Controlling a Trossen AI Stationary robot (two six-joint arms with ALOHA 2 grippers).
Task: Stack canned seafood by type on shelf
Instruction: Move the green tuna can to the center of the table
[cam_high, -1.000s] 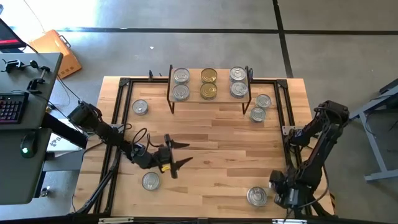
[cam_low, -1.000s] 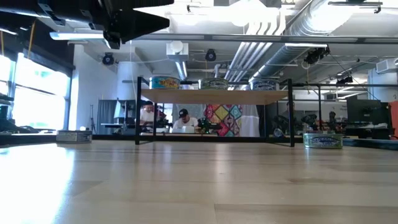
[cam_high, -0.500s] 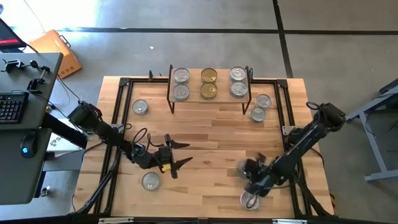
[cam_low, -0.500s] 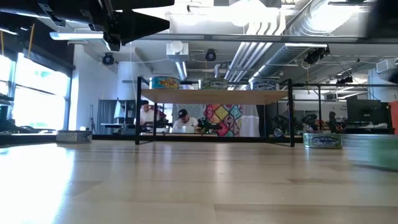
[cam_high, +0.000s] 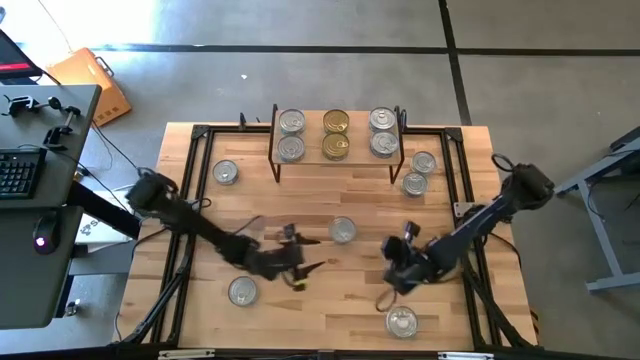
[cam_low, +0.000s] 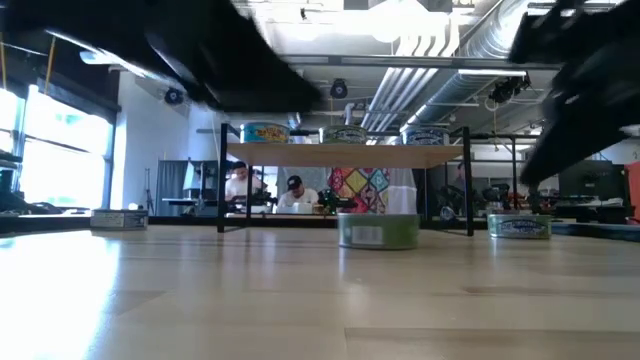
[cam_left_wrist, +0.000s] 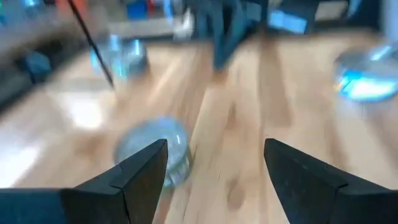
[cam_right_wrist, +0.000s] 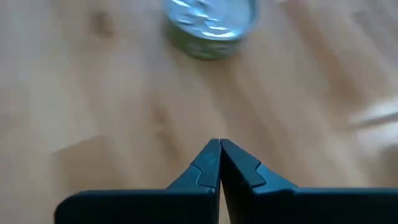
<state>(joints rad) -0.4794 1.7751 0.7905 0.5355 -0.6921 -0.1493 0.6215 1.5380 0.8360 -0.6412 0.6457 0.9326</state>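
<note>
**Six tins on the shelf, six on the table, nothing held by either gripper**

At the left of the table, a silver-lidded tin (cam_high: 225, 172) is seen near the far-left corner, and another silver-lidded tin (cam_high: 241, 291) lies near the front edge. The left gripper (cam_high: 305, 254) is held low over the wood just beside that front tin, toward the middle of the table; its fingers (cam_left_wrist: 138, 171) are spread wide apart and nothing is held between them. In the left wrist view a blurred tin (cam_left_wrist: 155, 149) is seen on the wood ahead of the fingers.

The shelf (cam_high: 336, 164) stands at the middle of the far edge. Six tins are set on its top in three pairs: silver-lidded tins (cam_high: 291, 122) on the left, gold-lidded tins (cam_high: 336, 122) in the middle, silver-lidded tins (cam_high: 383, 120) on the right.

A loose tin with a greenish side (cam_high: 343, 230) stands upright near the table's centre, in front of the shelf and between the two grippers.

To the right, the right gripper (cam_high: 392, 262) is placed over the table right of centre; its fingers (cam_right_wrist: 208, 163) are pressed together with nothing between them. A silver-lidded tin at the front (cam_high: 401, 321) lies nearer the front edge. Two further tins (cam_high: 419, 172) rest on the table just beside the shelf's right end.
</note>
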